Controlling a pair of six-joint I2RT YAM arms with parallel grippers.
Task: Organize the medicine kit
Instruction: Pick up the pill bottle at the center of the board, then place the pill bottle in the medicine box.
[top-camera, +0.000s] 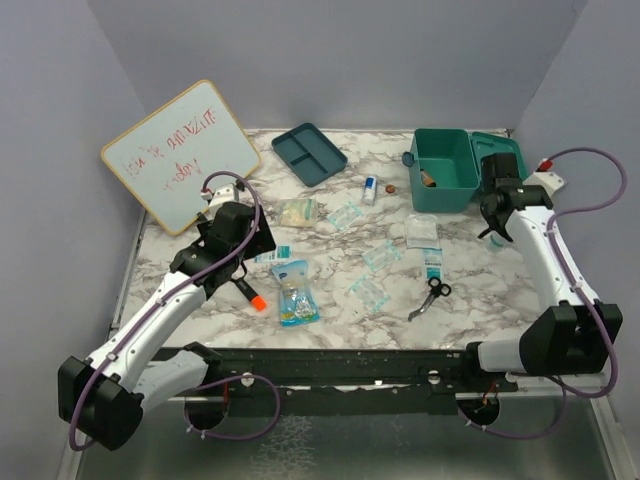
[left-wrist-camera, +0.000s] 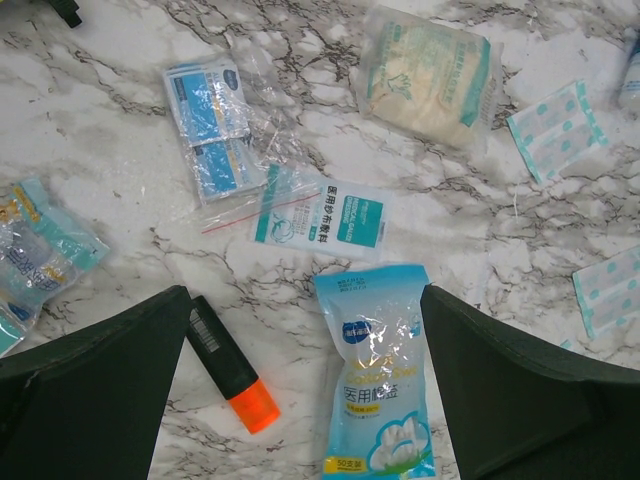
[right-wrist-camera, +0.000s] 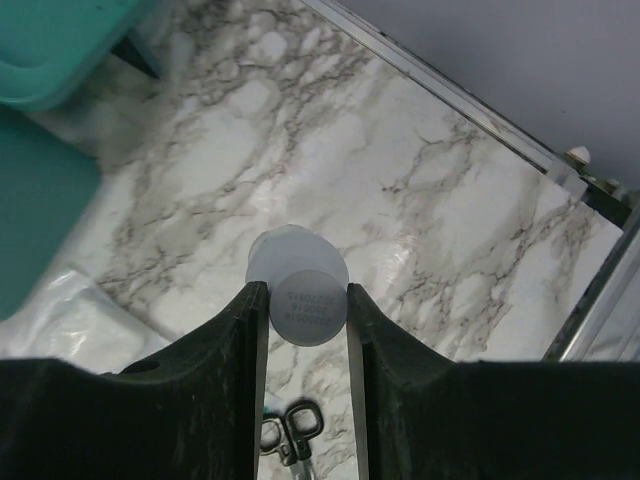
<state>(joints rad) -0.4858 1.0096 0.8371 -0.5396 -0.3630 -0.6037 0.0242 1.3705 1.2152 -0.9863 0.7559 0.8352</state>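
Observation:
The medicine kit (top-camera: 445, 170) is a teal box standing open at the back right, its lid (top-camera: 500, 150) folded back; its teal wall also fills the left edge of the right wrist view (right-wrist-camera: 40, 220). Just right of the box, my right gripper (top-camera: 492, 232) (right-wrist-camera: 307, 300) hangs above the marble, shut on a small white round bottle (right-wrist-camera: 300, 262) seen end-on with printed digits. My left gripper (top-camera: 255, 255) (left-wrist-camera: 305, 295) is open over a blue cotton-swab packet (left-wrist-camera: 375, 380) and a black marker with an orange cap (left-wrist-camera: 230, 365), touching neither.
A whiteboard (top-camera: 180, 155) leans at the back left, with a flat teal divided tray (top-camera: 309, 153) beside it. Scattered on the marble are a gauze packet (left-wrist-camera: 430, 75), plaster packs (top-camera: 380, 255), a small bottle (top-camera: 370, 188), a white pouch (top-camera: 422, 230) and scissors (top-camera: 430, 297).

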